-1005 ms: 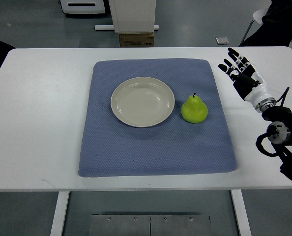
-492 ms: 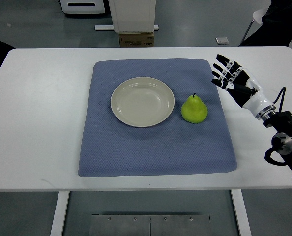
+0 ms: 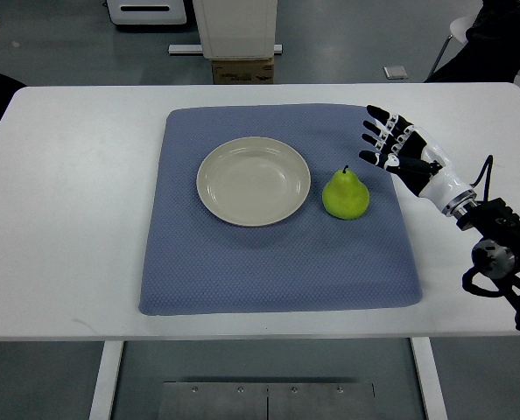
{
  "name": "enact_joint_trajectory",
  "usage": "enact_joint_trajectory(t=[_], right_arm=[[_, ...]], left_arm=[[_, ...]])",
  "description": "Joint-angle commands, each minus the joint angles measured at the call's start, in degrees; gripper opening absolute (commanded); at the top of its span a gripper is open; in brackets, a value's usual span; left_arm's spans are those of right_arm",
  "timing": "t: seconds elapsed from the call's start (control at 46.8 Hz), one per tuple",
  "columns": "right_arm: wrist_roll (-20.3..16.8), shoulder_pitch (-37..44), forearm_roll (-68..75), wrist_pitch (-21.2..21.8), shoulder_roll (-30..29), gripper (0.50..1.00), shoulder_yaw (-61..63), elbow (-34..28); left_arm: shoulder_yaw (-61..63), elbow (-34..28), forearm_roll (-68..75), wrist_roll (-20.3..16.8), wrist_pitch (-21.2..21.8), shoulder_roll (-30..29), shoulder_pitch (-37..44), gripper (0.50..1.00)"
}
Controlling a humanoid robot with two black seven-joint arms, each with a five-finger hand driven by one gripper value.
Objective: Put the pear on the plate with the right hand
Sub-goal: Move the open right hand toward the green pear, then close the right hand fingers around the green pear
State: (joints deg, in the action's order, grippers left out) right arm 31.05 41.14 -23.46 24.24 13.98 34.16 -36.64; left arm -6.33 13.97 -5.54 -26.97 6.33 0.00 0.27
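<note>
A white surface (image 3: pixel 76 201) fills most of the frame, with grey floor and the foot of some equipment along the top edge. A blue mat (image 3: pixel 277 262) covers its middle, and on that mat sits a cream plate (image 3: pixel 254 181), empty, slightly left of centre. The pear (image 3: pixel 346 193) stands upright on the mat just right of the plate, stem up, near the rim but not quite touching it.

The right robot hand (image 3: pixel 393 149) hangs over the mat's right edge, up and to the right of the pear, fingers spread wide and holding nothing. The left arm doesn't show at all.

From where I stand, the risk is the pear itself: it is rounded, narrow at the top and standing free. If the splayed fingers come in from the side and brush it before closing, I'd expect it to tip or roll toward the plate, or away down the mat. A grip taken high on the neck could also slip.

Compared with a second ago, the robot hand has swung left from over the bare surface to above the mat, closing on the pear. Pear and plate have not shifted.
</note>
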Motion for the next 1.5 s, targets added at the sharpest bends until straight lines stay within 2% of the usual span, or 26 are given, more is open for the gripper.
enact_joint_trajectory(t=[0.0, 0.064, 0.214, 0.556, 0.984, 1.475], right_arm=[[2.17, 1.05, -0.01, -0.25, -0.01, 0.987, -2.59, -0.10], [3.84, 1.93, -0.01, -0.25, -0.01, 0.985, -5.23, -0.10], [3.95, 2.98, -0.01, -0.60, -0.01, 0.985, -8.93, -0.10], [3.95, 3.86, -0.19, -6.92, -0.01, 0.985, -13.85, 0.25], [3.95, 3.95, -0.19, -6.93, 0.43, 0.985, -18.77, 0.25], [3.95, 3.69, -0.54, -7.02, 0.43, 0.985, -18.95, 0.34]], left_arm=[[0.00, 0.00, 0.00, -0.01, 0.00, 0.00, 0.00, 1.000], [0.00, 0.00, 0.00, -0.01, 0.00, 0.00, 0.00, 1.000], [0.00, 0.00, 0.00, -0.01, 0.00, 0.00, 0.00, 1.000], [0.00, 0.00, 0.00, -0.01, 0.00, 0.00, 0.00, 1.000], [0.00, 0.00, 0.00, -0.01, 0.00, 0.00, 0.00, 1.000], [0.00, 0.00, 0.00, -0.01, 0.00, 0.00, 0.00, 1.000]])
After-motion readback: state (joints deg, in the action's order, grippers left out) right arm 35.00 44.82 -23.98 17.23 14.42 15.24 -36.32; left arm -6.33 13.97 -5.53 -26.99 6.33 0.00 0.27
